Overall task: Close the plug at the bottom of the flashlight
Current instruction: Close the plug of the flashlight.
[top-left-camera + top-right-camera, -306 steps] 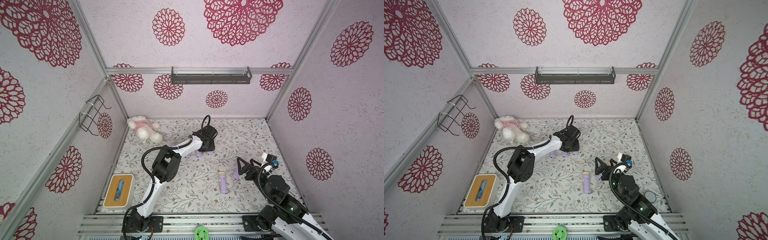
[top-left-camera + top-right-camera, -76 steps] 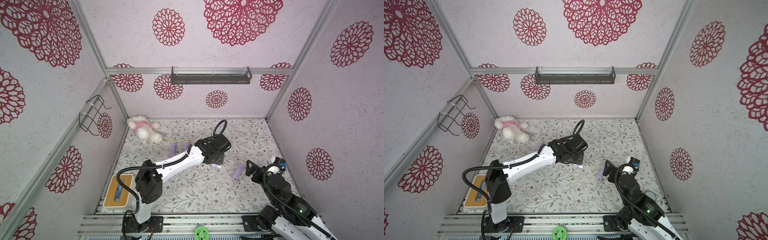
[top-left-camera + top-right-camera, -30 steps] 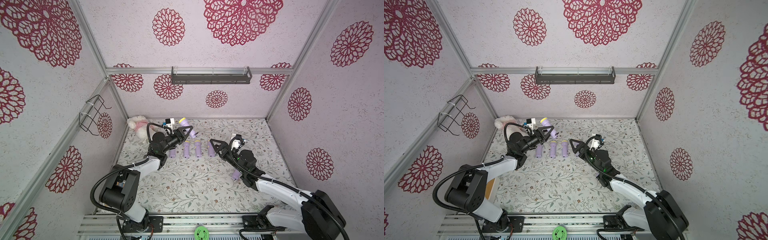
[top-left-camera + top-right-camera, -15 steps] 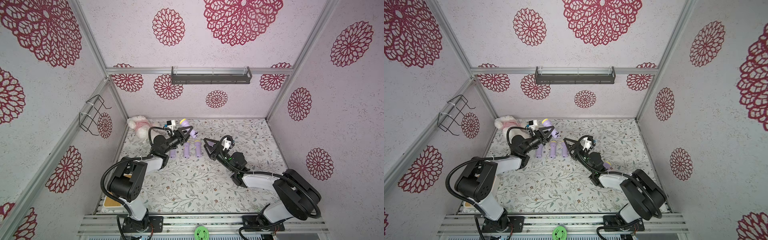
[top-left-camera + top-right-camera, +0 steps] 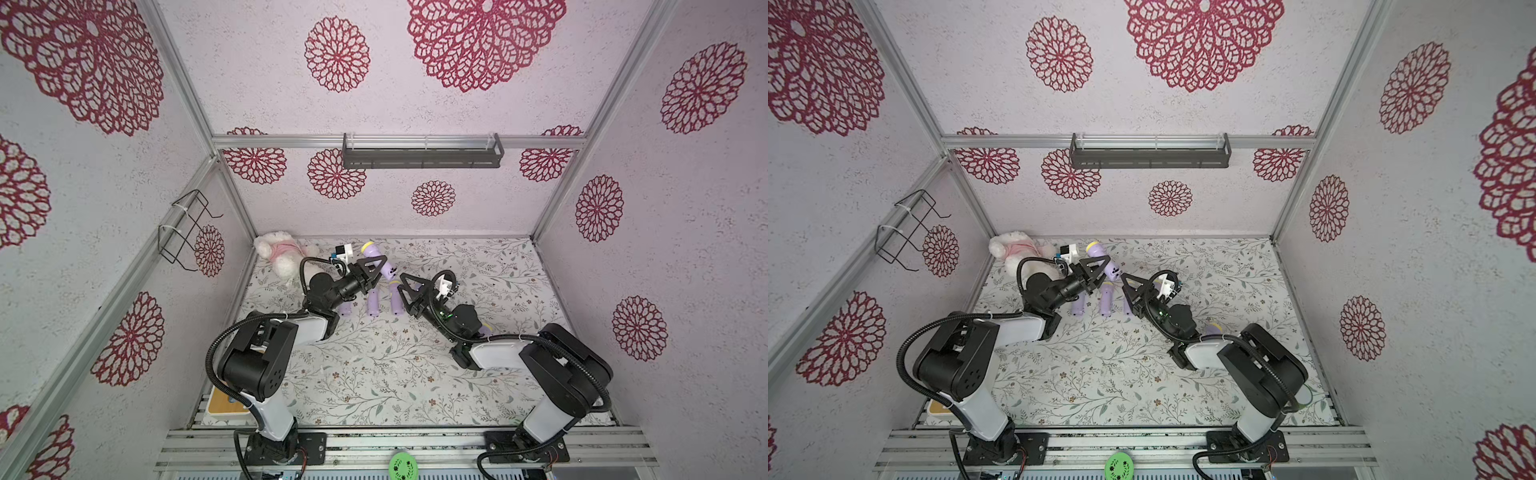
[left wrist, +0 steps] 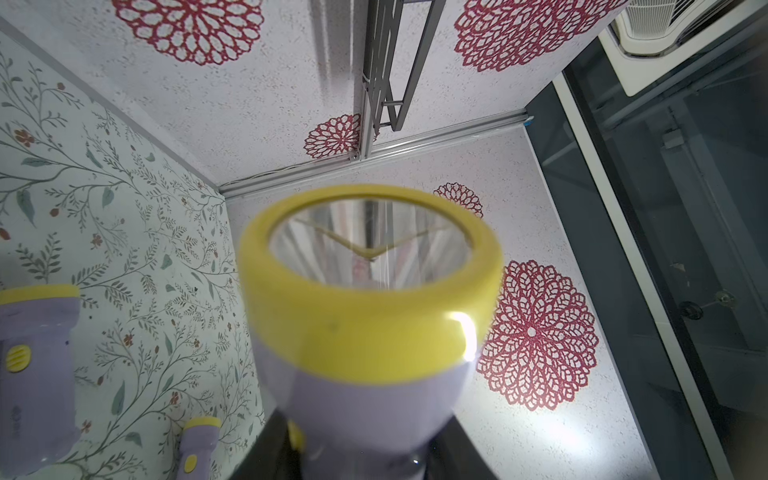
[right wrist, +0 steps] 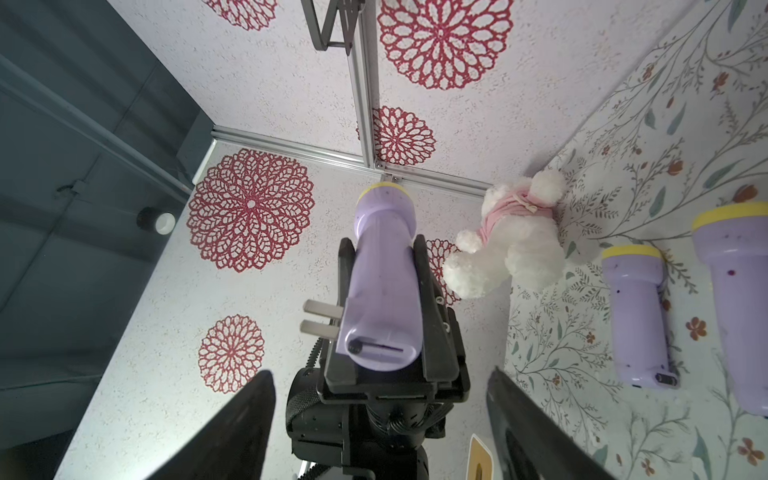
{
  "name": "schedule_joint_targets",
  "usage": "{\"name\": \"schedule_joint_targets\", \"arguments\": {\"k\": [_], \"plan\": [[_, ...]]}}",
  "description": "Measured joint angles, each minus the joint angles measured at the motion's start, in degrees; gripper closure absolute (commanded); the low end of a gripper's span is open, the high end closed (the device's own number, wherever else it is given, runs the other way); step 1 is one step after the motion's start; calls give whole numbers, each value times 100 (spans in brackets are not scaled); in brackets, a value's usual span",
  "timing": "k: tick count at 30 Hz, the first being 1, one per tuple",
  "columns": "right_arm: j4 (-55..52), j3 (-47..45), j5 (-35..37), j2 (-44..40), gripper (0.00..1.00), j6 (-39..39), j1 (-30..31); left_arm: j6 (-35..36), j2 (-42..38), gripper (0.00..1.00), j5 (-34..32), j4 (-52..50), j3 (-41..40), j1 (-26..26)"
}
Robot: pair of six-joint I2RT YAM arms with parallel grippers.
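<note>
My left gripper is shut on a purple flashlight with a yellow head and holds it tilted in the air near the back left. In the right wrist view the flashlight points away from the camera. Its plug, two metal prongs, sticks out sideways at the bottom end. My right gripper stands open just short of that end, with nothing between its fingers. In the left wrist view the flashlight's head fills the middle. Both top views show the right gripper facing the left gripper.
Three more purple flashlights lie in a row on the floral floor under the grippers, and another lies beneath the right arm. A white plush toy sits in the back left corner. A yellow tray lies front left.
The right arm has swung left and brought its gripper up to the flashlight's bottom end, and its jaws have narrowed somewhat. The left gripper keeps the flashlight raised.
</note>
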Motion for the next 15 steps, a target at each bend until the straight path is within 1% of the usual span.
{"name": "schedule_joint_targets", "arguments": {"k": [2, 6, 15], "plan": [[160, 57, 20, 173, 29, 103, 9, -11, 2, 100, -2, 0, 0, -4], [330, 116, 33, 439, 31, 254, 22, -46, 7, 100, -11, 11, -2, -9], [614, 177, 90, 546, 35, 385, 31, -68, 52, 100, -22, 37, -2, -9]]}}
